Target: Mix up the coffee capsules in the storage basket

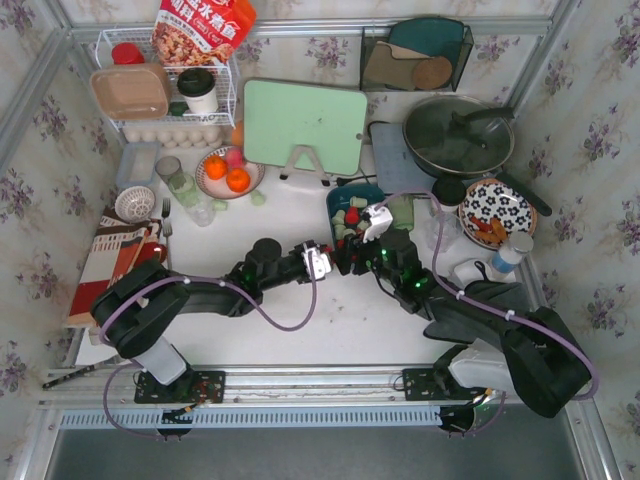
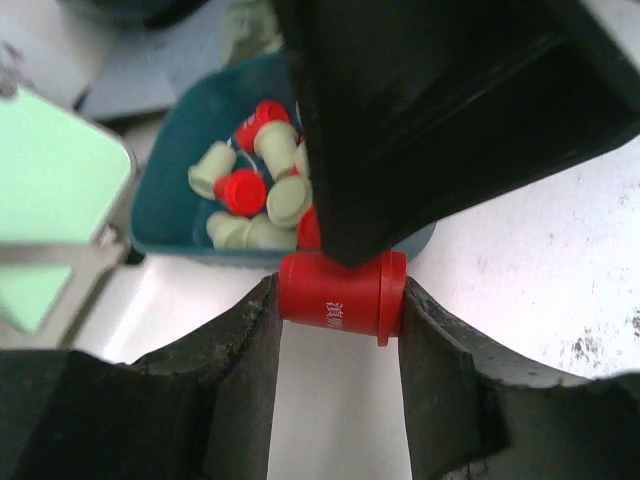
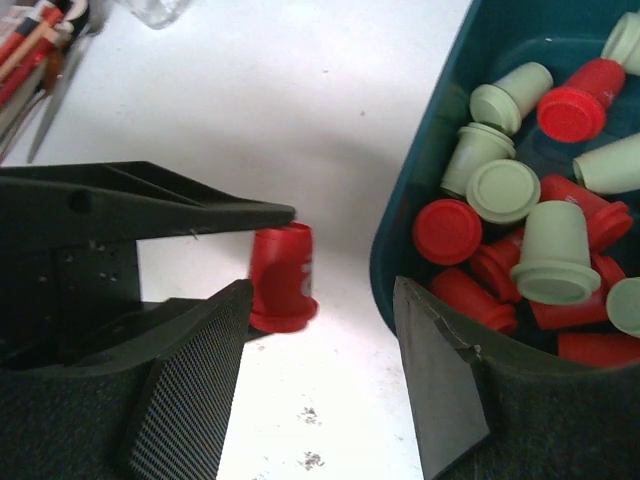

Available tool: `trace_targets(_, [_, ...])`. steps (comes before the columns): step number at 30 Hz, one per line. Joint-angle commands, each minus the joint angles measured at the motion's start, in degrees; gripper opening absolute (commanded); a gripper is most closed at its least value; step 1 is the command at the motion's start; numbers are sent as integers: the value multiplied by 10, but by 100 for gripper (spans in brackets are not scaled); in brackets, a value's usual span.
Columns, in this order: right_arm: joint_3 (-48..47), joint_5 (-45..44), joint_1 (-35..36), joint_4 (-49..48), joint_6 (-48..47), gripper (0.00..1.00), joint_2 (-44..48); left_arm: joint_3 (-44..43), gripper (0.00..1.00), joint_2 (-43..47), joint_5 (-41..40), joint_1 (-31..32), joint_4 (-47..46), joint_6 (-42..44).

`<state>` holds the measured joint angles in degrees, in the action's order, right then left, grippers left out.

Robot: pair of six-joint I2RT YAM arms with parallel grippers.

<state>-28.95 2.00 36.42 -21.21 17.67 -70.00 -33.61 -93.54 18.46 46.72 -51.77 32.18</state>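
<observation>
Straight beyond the left end effector [image 1: 336, 258], a pale green cutting board [image 1: 304, 124] stands propped on the white counter [image 1: 340, 330]. Beyond and to its left sit a bowl of oranges [image 1: 252, 183] and clear glasses [image 1: 178, 178], with a white wire rack [image 1: 230, 100] farther back. Off to its right lie a lidded pan [image 1: 458, 135] and a flower-patterned dish [image 1: 510, 195], and a black mesh holder [image 1: 416, 55] stands far back on that side.

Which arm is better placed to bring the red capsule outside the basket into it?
Left. The left gripper is shut on the red capsule, right beside the storage basket. The right gripper is open and holds nothing.
</observation>
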Motion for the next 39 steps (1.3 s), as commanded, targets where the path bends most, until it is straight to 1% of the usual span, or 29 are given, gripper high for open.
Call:
trace_targets(1, [8, 52, 0, -36, 7, 66, 17, -4, 28, -10, 15, 18, -75, 94])
trace_targets(5, [2, 73, 0, -34, 8, 65, 8, -10, 27, -16, -20, 35, -84, 112])
trace_targets(13, [-1, 69, 0, -30, 7, 57, -3, -11, 26, -9, -36, 50, -88, 109])
trace_targets(15, [-1, 68, 0, -32, 6, 52, -5, -10, 26, -8, -38, 52, -88, 108])
trace_targets(18, [1, 65, 0, -35, 6, 37, -7, -9, 26, -8, -40, 53, -89, 106])
trace_targets(20, [4, 60, 0, -40, 6, 33, -8, -9, 27, -8, -39, 54, -91, 105])
trace_targets(23, [7, 52, 0, -44, 6, 22, -9, -7, 28, -9, -39, 57, -94, 105])
trace_targets(27, [9, 39, 0, -54, 9, 19, -11, -5, 32, -9, -40, 61, -98, 104])
trace_targets(28, [9, 36, 0, -56, 11, 17, -12, -4, 33, -9, -41, 62, -98, 103])
trace_targets(29, [9, 34, 0, -57, 13, 17, -13, -5, 35, -9, -42, 62, -97, 102])
trace_targets(30, [8, 30, 0, -59, 16, 17, -12, -6, 44, -9, -43, 62, -94, 99])
trace_targets(31, [8, 27, 0, -60, 17, 16, -11, -8, 65, -9, -47, 62, -89, 97])
trace_targets(32, [7, 21, 0, -59, 20, 16, -8, -9, 74, -9, -51, 62, -85, 96])
trace_targets(33, [7, 14, 0, -58, 22, 16, -4, -7, 76, -10, -53, 62, -85, 98])
trace_targets(36, [6, -18, 0, -49, 21, 15, 14, 2, 77, -5, -67, 62, -100, 99])
trace_targets(39, [0, -81, 0, -32, 16, 15, 28, 14, 78, 12, -80, 62, -103, 96])
